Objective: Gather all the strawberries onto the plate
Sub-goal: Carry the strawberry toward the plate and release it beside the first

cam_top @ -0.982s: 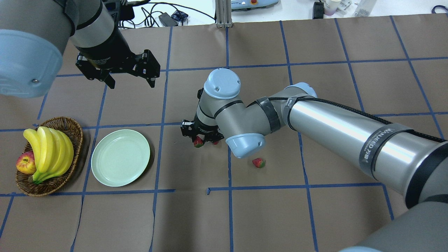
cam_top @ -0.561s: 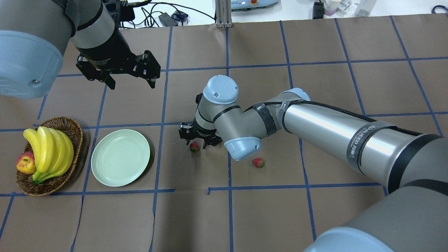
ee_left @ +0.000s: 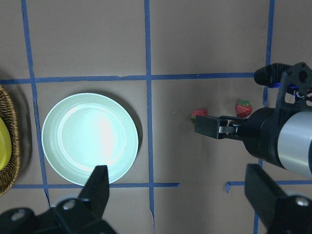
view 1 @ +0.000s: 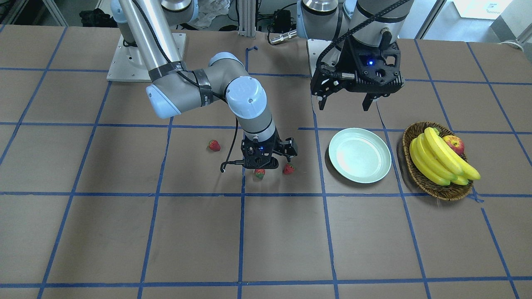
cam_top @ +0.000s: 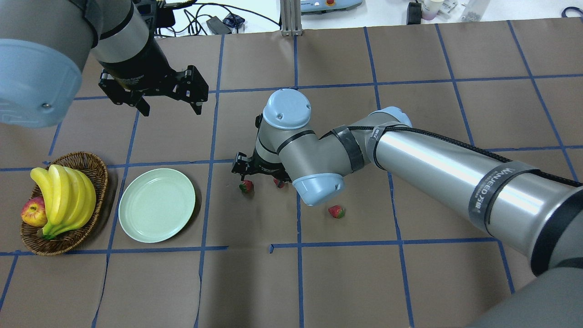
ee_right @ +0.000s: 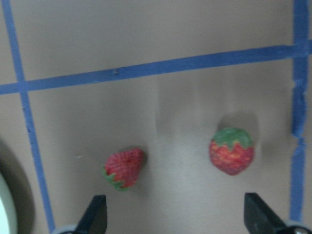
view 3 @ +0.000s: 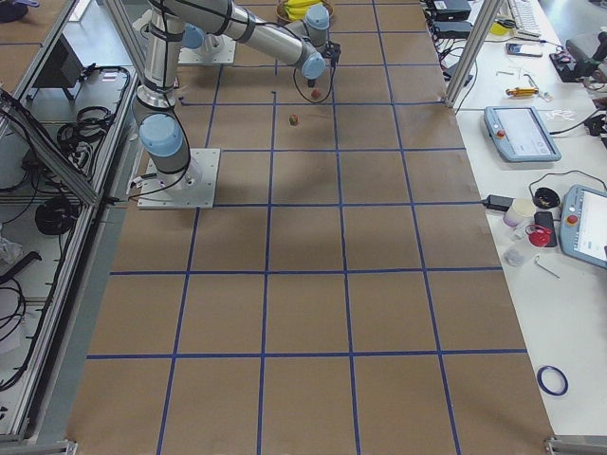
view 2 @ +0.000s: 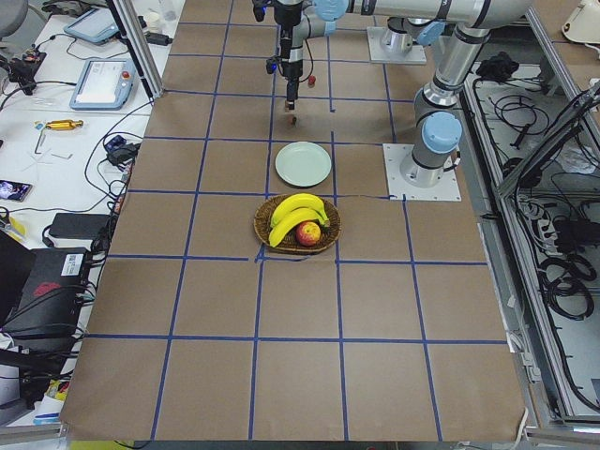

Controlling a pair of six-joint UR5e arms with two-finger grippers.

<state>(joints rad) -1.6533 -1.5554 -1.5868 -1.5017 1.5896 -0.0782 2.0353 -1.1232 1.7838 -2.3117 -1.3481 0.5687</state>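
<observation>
Three strawberries lie on the brown table: one (cam_top: 246,186) nearest the plate, one (cam_top: 278,183) half hidden under my right wrist, one (cam_top: 336,211) apart to the right. The pale mint plate (cam_top: 157,205) is empty, left of them. My right gripper (cam_top: 262,178) hangs open and empty just above the first two berries; its wrist view shows both berries (ee_right: 124,168) (ee_right: 231,151) lying free between its spread fingertips (ee_right: 95,214). My left gripper (cam_top: 168,98) is open and empty, hovering high behind the plate (ee_left: 90,139).
A wicker basket (cam_top: 98,171) with bananas (cam_top: 63,193) and an apple (cam_top: 33,213) stands just left of the plate. Blue tape lines grid the table. Cables and gear lie beyond the far edge.
The berry by my right gripper has shifted a little left toward the plate and lies free. The right wrist dipped forward, then drew back. The left arm has not moved.
</observation>
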